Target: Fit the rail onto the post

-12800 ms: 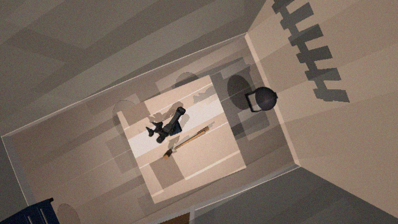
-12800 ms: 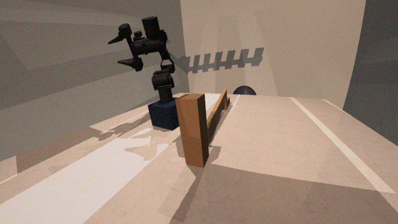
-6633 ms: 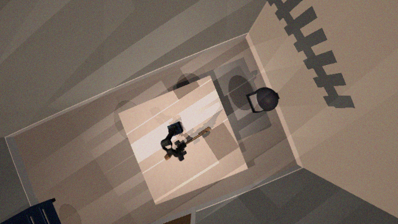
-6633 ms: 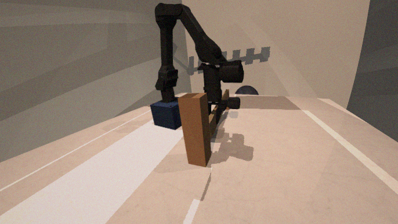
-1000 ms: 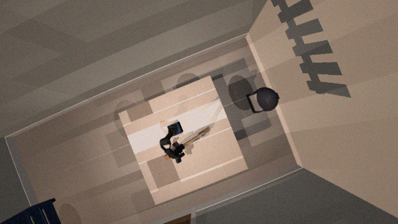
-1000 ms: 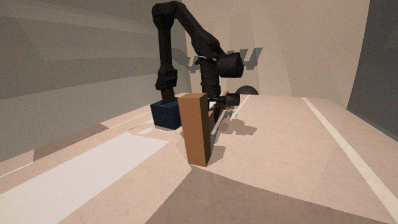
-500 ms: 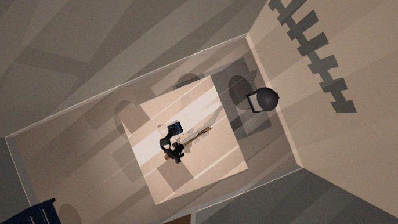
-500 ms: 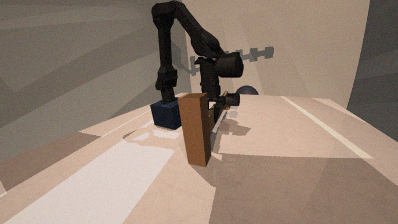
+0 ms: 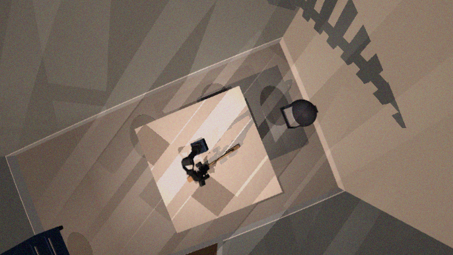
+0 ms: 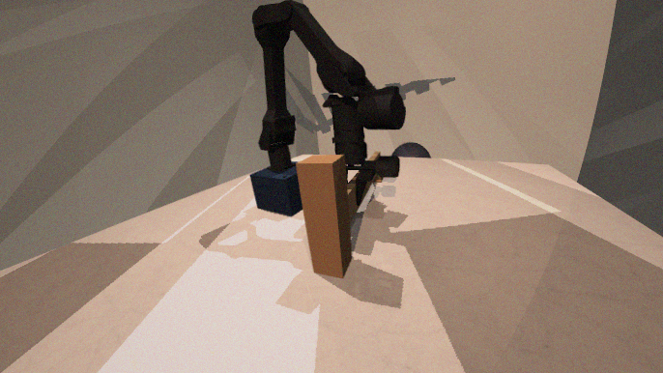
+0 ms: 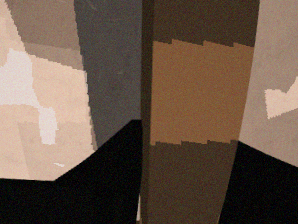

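Note:
The post stands upright, nearest the camera in the exterior view. The long wooden rail runs away behind it, its near end partly hidden by the post and the arm. My gripper is shut on the rail, with one black finger on each side of it in the wrist view. The rail's far end is at the footboard block; its seat in the bracket is too small to make out. Pegs and holes are hidden, and I cannot tell whether rail and post touch.
The arm's dark blue base block stands beside the rail. The arm arches high above the table. A dark round stool or chair is beyond the table edge. Patches of light and shadow cross the table.

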`<state>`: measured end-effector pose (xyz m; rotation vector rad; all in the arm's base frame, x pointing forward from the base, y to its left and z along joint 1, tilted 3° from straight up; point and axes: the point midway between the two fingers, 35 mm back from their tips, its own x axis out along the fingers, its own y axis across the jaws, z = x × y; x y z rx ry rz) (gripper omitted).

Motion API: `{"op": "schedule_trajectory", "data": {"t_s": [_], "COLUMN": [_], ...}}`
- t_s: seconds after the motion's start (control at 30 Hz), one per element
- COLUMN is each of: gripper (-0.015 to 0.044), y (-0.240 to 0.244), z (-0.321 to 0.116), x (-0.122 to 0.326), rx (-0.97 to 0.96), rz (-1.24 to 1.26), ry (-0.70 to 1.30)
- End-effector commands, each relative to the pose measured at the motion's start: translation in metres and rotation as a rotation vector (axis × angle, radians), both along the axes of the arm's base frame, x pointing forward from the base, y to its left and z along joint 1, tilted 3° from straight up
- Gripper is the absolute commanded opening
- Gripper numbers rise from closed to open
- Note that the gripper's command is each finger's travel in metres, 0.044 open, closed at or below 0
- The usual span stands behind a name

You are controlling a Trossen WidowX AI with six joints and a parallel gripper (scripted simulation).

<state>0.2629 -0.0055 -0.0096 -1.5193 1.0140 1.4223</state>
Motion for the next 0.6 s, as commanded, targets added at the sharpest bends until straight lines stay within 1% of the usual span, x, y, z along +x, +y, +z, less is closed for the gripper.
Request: {"op": "schedule_trajectory", "data": {"t_s": [0.0, 0.57], "gripper": [0.0, 0.0], "y": [-0.0029, -0.0078], "z": [0.0008, 0.0016], "x": [0.0018, 0.0037], "rx": [-0.005, -0.006], "rz": [0.0, 0.0], "ry": [-0.004, -0.004]}}
